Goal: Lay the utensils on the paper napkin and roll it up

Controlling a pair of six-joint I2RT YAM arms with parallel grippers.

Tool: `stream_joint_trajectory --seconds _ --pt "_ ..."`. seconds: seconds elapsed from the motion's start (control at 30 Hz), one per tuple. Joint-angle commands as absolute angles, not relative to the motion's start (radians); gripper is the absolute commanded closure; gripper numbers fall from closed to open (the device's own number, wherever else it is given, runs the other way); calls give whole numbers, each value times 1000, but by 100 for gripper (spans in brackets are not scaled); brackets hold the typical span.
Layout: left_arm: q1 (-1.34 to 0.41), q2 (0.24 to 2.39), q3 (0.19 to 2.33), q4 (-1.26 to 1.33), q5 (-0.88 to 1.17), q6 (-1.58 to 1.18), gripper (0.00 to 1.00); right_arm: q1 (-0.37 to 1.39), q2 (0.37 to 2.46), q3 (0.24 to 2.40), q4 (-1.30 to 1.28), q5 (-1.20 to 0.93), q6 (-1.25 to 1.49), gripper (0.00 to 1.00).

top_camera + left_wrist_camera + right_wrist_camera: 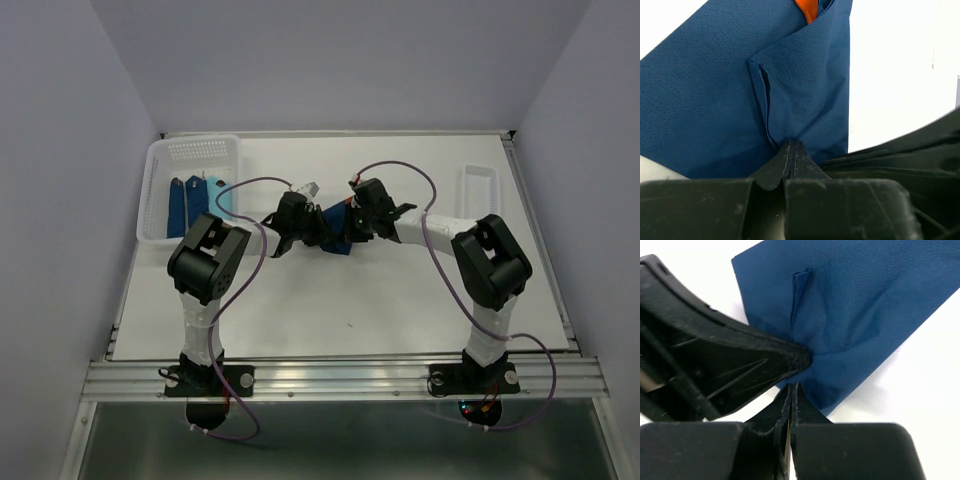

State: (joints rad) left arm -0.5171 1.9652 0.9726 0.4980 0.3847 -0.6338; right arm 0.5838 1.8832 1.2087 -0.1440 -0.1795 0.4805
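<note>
The dark navy paper napkin lies mid-table between my two grippers, partly folded over an orange utensil whose tip shows at its far end. My left gripper is shut and pinches a raised fold of the napkin at its fingertips. My right gripper is shut with its tips at the napkin's near edge, gripping the paper right beside the left gripper's finger. The two grippers almost touch. Any other utensils are hidden.
A white basket at the back left holds dark blue items and a light blue roll. A shallow white tray sits at the back right. Purple cables loop over both arms.
</note>
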Motion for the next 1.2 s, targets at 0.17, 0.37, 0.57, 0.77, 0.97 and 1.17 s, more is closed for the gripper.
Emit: stream_joint_trajectory --seconds 0.17,0.37,0.57,0.77,0.97,1.17 --pt "-522 1927 946 449 359 -598 100 591 1968 1181 -69 -167 506 99" --pt "-523 1866 985 405 373 -592 100 591 1976 1143 -64 -135 511 99" --pt "-523 1778 1087 264 298 -531 100 591 1979 1124 -64 -129 506 99" --pt "-517 1813 1186 212 256 -505 100 591 1962 1117 -66 -120 495 99" --pt "-515 1884 1253 166 213 -514 95 591 1953 1121 -75 -115 489 99" --pt "-515 1899 1220 152 149 -489 48 591 1951 1127 -80 -114 485 99"
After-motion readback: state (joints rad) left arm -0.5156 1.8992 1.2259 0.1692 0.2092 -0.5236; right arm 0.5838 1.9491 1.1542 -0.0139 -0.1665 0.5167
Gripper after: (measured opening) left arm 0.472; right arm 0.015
